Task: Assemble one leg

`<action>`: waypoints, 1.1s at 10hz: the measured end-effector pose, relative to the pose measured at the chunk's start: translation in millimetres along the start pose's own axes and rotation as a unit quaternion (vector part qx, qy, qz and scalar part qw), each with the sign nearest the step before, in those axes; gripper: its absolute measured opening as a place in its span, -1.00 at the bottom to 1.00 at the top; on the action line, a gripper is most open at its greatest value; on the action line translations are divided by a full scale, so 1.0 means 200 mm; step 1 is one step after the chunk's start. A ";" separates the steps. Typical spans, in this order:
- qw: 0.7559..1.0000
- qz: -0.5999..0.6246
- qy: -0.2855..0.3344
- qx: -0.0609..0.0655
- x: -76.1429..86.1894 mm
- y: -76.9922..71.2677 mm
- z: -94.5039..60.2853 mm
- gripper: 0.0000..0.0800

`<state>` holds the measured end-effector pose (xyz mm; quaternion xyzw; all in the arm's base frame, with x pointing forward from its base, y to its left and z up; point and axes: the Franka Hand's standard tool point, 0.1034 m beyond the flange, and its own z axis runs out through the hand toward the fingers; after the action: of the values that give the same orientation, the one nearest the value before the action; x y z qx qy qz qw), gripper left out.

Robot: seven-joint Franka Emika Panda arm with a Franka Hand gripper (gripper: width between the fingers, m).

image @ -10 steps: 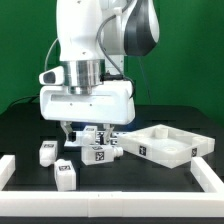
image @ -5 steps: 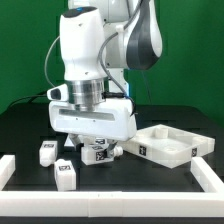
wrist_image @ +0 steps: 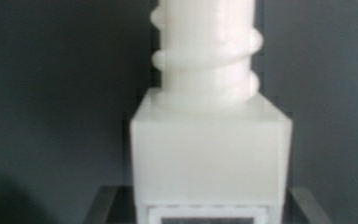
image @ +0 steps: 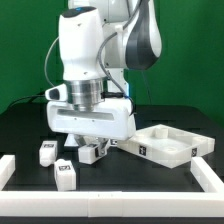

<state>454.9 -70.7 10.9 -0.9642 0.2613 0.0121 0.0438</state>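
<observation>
Mostly the risk here is collision. The gripper point(image: 86, 146) sits low over the black table point(image: 140, 190), inside a cluster of parts.

- **Tray-like part:** The big white tray-like part point(image: 186, 150) is near, on the exterior view's right. A sideways sweep of the wide hand could clip its corner and shove it.
- **Loose legs:** One loose leg point(image: 47, 153) and a second loose leg point(image: 66, 174) lie toward the exterior view's left, near the hand but apart from it. A dragged or tilted lift could knock them.
- **The leg itself:** If the leg point(image: 89, 153) is gripped off-centre or only on an edge, the block could twist, slip or tip on lifting.
- **Threaded peg:** The threaded peg point(wrist_image: 208, 50) is on one end of the leg. A pinch on the peg instead of the square body would likely hold badly and leave the leg crooked for screwing in.

Gripper state: cannot tell. In the exterior view the fingertips are lost against the hand and the leg. The wrist view shows a finger on each side of the leg at the bottom edge. The jaws stand partly open, but it is unclear whether they are closing or already hold anything.

The leg lies directly under the hand, at the fingertips and low by the table. Whether it touches the table is not readable. In the wrist view the leg point(wrist_image: 206, 150) is dead centre and very close to the camera. Its square body has a tag point(wrist_image: 208, 214) at one end and the peg at the other.
</observation>
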 end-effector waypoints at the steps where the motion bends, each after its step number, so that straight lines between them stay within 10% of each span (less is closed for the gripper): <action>1: 1.000 -0.015 0.002 0.000 0.04 0.04 -0.02 -0.33; 8: 0.998 -0.059 0.010 -0.008 0.05 0.10 0.01 -0.33; 10: 0.998 -0.060 0.007 -0.007 0.04 0.09 0.01 -0.15; 11: 0.998 -0.062 0.002 -0.002 0.03 0.07 -0.03 0.32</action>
<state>453.9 -86.6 14.5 -0.9787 0.2008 0.0082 0.0417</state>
